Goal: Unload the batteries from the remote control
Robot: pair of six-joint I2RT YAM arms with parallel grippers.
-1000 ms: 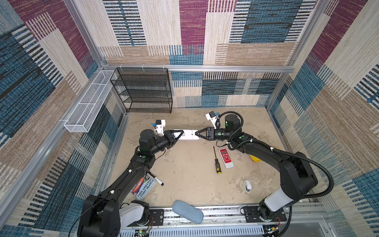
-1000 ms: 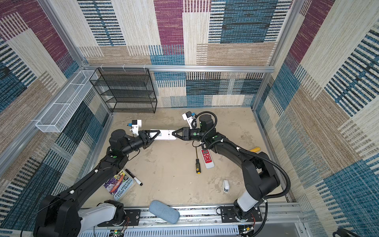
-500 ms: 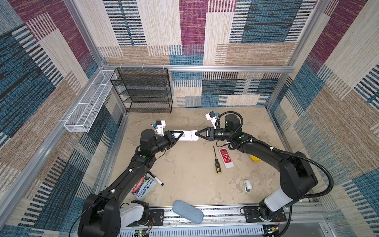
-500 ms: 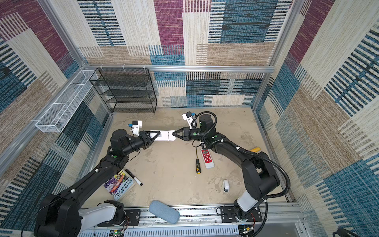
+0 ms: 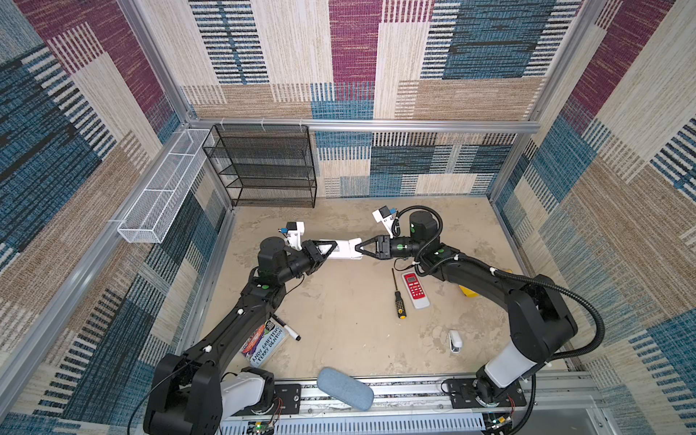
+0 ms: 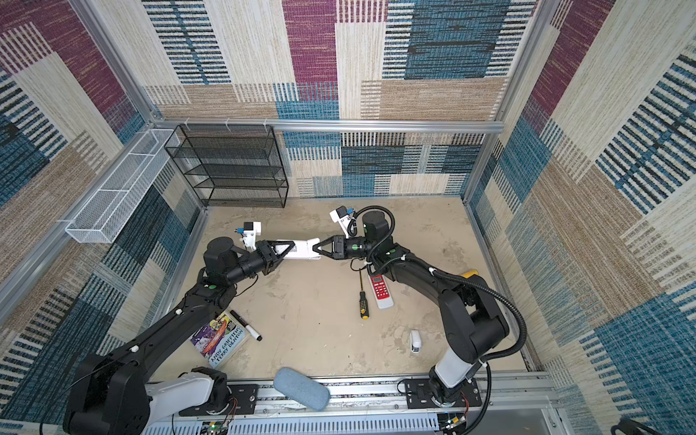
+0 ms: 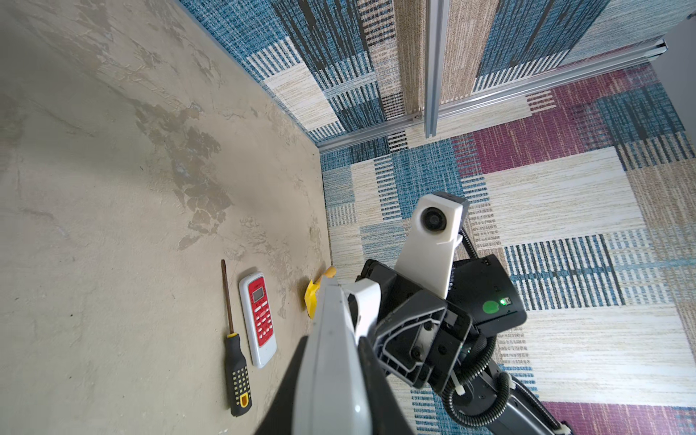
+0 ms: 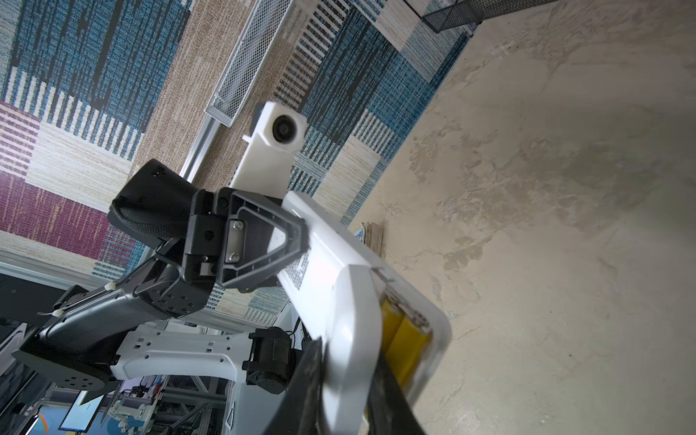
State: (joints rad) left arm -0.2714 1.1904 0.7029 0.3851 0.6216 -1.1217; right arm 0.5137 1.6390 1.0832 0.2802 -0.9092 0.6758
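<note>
**White remote held off the counter by both hands, battery bay showing**
In front of the black rack (image 5: 271, 165) and clear of the counter (image 5: 339, 324), the left hand (image 5: 333, 249) grasps one end of the white remote control (image 5: 344, 250). The right hand (image 5: 359, 249) is clamped on the other end, where the batteries (image 8: 405, 339) show yellow. The cover (image 8: 350, 301) looks half slid; brace with the left hand and draw straight along the body, no twisting.
</note>
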